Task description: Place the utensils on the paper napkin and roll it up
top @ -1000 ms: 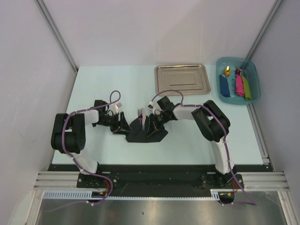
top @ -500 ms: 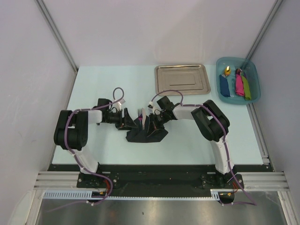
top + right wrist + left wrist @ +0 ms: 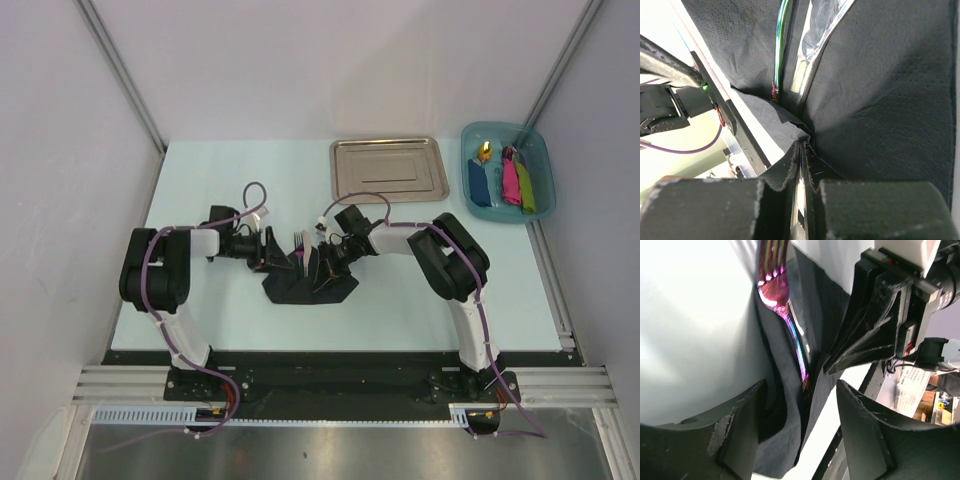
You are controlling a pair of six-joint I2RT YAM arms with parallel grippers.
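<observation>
Right wrist, gripper pinching napkin (left agape)

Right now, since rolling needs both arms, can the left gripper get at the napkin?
Likely yes: the left gripper stands open with a fold of the paper napkin between its fingers, nothing in the way. The right gripper pinches the other side.

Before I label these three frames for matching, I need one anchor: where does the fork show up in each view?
Top external: the fork is mid-table, tines poking out past the far edge of the black napkin.
Left wrist: upper centre, pink-tinted head, stem running down into the fold.
Right wrist: only a slim shiny handle, top centre; whether it is the fork's, I cannot tell.
Shared landmark: the napkin.
</observation>
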